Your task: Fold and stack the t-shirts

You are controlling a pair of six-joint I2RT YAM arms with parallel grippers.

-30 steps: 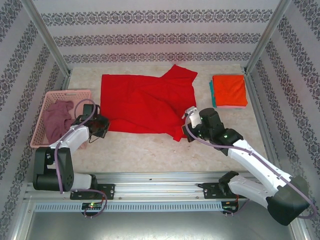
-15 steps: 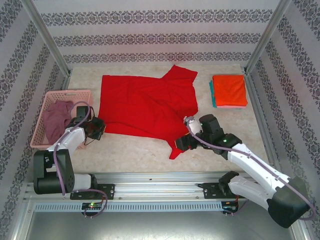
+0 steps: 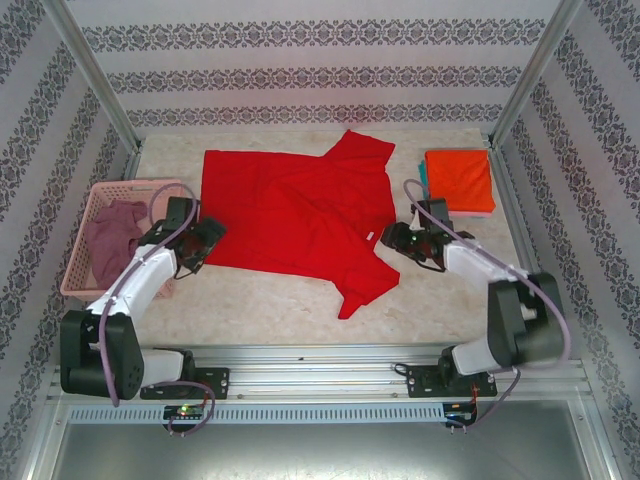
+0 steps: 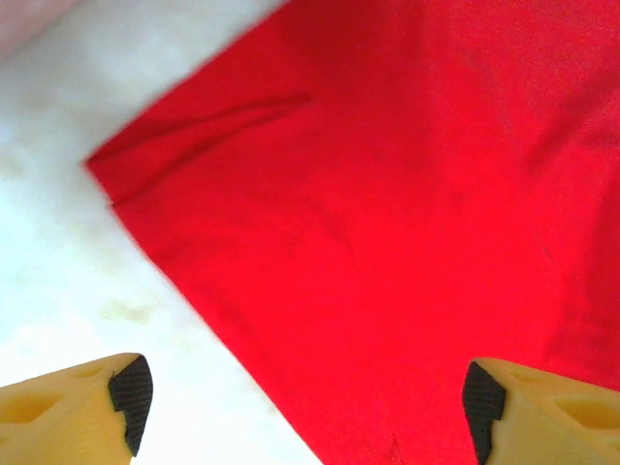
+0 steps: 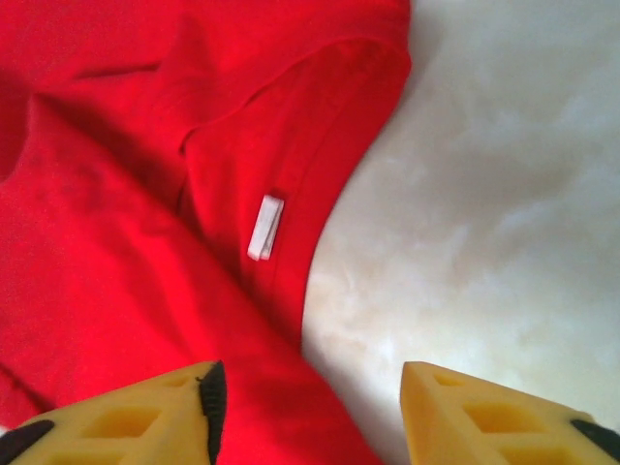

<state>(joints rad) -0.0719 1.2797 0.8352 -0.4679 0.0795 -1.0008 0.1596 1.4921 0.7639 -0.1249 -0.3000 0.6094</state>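
Red tee [image 3: 290,215] spread flat mid-bench, ready for folding; done stack [image 3: 459,182] parked at far-right corner. L gripper [image 4: 305,392] and R gripper [image 5: 310,402]: fingers apart, empty.

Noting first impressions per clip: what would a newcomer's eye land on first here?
The bright red cloth t-shirt sprawls across the middle of the table, the open left hand at its near-left corner and the open right hand beside its collar. A folded orange t-shirt tops a stack at the far right, and a dusty mauve t-shirt lies crumpled in the pink plastic lattice basket at the left edge.
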